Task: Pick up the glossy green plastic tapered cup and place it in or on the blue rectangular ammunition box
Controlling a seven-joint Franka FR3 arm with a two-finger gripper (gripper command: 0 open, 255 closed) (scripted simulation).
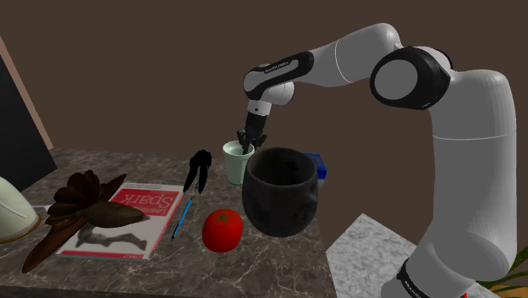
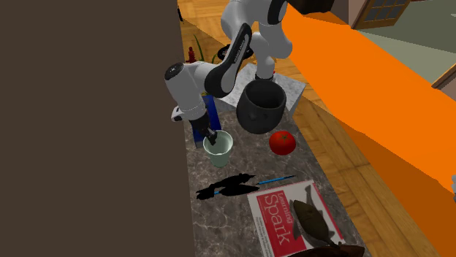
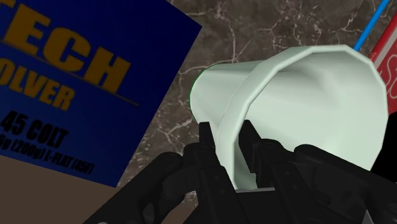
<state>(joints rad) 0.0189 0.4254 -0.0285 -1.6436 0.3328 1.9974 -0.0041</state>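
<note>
Dark marbled counter (image 1: 254, 273); on it cup (image 1: 238, 163), box (image 3: 76, 83), pot (image 1: 282, 193), tomato (image 1: 222, 230), book (image 1: 149, 201), pen (image 1: 182, 217).

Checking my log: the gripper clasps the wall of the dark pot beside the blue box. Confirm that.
Not the dark pot. The gripper clasps the wall of the pale green cup beside the blue box, as the wrist view shows.

Shoulder view: cup (image 1: 238, 161) stands on the desk (image 1: 275, 267) at frame centre. Pot (image 1: 282, 191) just right of it and nearer. Box (image 1: 318, 162) behind pot. Tomato (image 1: 222, 229) lower left of pot. Pen (image 1: 182, 217) between tomato and magazine (image 1: 127, 218), lower left.
</note>
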